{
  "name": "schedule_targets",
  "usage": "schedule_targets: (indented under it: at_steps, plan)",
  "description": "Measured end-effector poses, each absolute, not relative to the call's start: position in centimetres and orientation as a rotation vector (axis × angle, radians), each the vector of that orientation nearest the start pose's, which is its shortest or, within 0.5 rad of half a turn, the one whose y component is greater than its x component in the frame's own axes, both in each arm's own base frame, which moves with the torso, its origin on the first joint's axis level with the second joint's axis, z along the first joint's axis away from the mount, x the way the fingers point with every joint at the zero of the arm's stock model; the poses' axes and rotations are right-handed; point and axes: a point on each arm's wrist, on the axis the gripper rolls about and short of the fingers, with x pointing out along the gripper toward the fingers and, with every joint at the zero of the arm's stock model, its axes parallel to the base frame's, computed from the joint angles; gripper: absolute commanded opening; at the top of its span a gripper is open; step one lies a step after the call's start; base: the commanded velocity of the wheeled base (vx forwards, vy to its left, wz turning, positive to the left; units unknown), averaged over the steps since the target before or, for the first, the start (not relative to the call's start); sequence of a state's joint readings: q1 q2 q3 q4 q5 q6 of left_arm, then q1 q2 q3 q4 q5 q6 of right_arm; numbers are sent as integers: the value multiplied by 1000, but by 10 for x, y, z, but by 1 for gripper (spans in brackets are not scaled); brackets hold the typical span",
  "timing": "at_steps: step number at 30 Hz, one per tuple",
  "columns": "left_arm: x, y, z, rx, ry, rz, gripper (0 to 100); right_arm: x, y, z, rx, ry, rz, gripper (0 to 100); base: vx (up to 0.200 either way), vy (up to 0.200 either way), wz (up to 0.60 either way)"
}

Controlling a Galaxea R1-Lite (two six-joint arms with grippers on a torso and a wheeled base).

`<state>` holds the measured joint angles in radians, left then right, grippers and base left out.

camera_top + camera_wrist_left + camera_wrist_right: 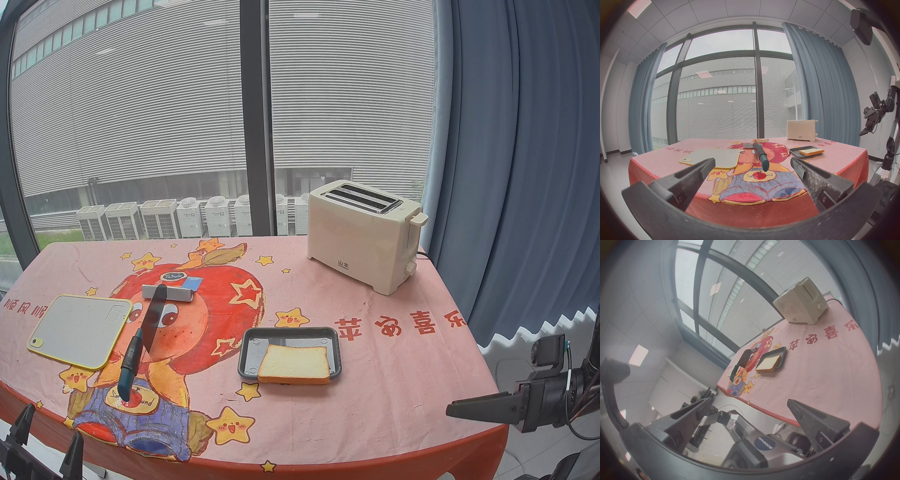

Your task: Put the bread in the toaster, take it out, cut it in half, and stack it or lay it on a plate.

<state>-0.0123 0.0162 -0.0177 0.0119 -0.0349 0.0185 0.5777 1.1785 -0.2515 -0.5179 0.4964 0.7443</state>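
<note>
A slice of bread (294, 364) lies flat in a dark tray (289, 337) near the table's middle front. The cream toaster (365, 234) stands at the back right with both slots empty. A knife (140, 340) with a dark blade and blue handle leans on a small grey rest (167, 292) at the left. My left gripper (53, 428) hangs open just off the table's front left edge, well short of the knife (762, 156). My right gripper (459, 409) is off the table's right front corner, open (748, 405), far from the bread (768, 363) and toaster (801, 302).
A grey cutting board (78, 329) with a yellow-green rim lies at the table's left. The pink printed cloth (400, 381) is bare between tray and toaster. A window and a blue curtain (519, 156) stand behind and to the right of the table.
</note>
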Motion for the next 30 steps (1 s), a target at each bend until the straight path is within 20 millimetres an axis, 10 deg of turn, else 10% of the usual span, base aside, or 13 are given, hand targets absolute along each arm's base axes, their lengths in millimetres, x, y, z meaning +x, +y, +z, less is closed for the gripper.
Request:
schedule_targets:
  at_steps: [30]
  plan:
    - [-23,-1,80,18,10,-48,100,101,98,156,1114,1056,796,100,0,0,0]
